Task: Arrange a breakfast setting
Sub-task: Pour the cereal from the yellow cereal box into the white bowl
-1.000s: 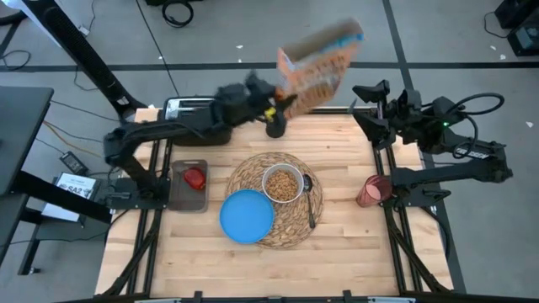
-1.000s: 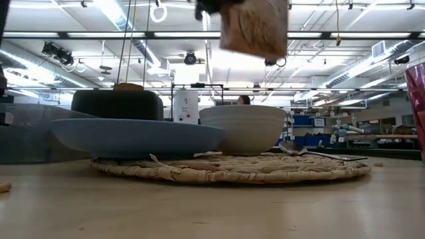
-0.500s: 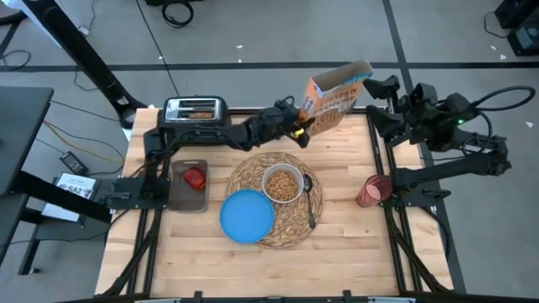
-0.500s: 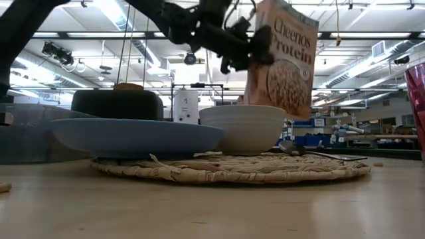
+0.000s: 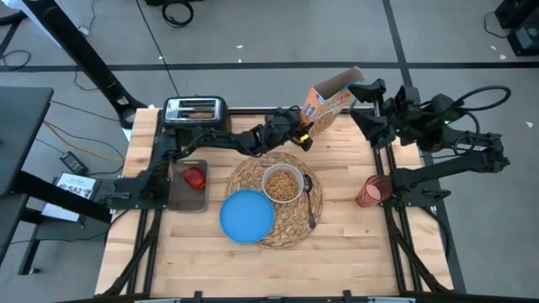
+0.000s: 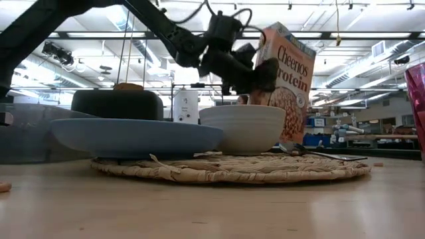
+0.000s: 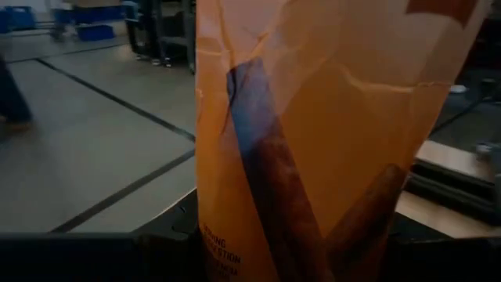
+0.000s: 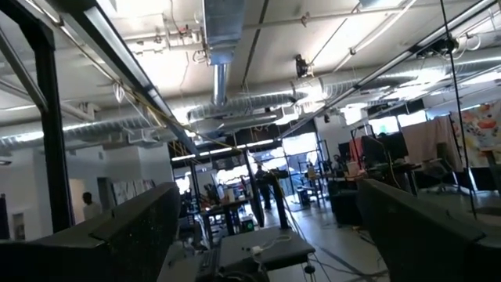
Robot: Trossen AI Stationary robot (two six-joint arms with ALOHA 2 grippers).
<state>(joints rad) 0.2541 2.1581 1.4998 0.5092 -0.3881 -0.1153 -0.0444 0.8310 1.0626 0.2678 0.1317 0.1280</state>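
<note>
— What's in the bowl (image 5: 282, 184)?
— Cereal. It sits on the mat (image 5: 274, 200), with the empty plate (image 5: 247, 215) touching it and the spoon (image 5: 309, 202) beside it.
— The box (image 5: 330, 99)?
— Past the mat's far edge, clamped in the left gripper (image 5: 305, 128).
— The rest?
— Apple (image 5: 195, 178) in a tray (image 5: 189, 198) left of the mat, toast (image 5: 199, 112) in the toaster (image 5: 195, 111), empty cup (image 5: 373, 191) right. The right gripper (image 5: 368, 89) hangs spread, far right.
</note>
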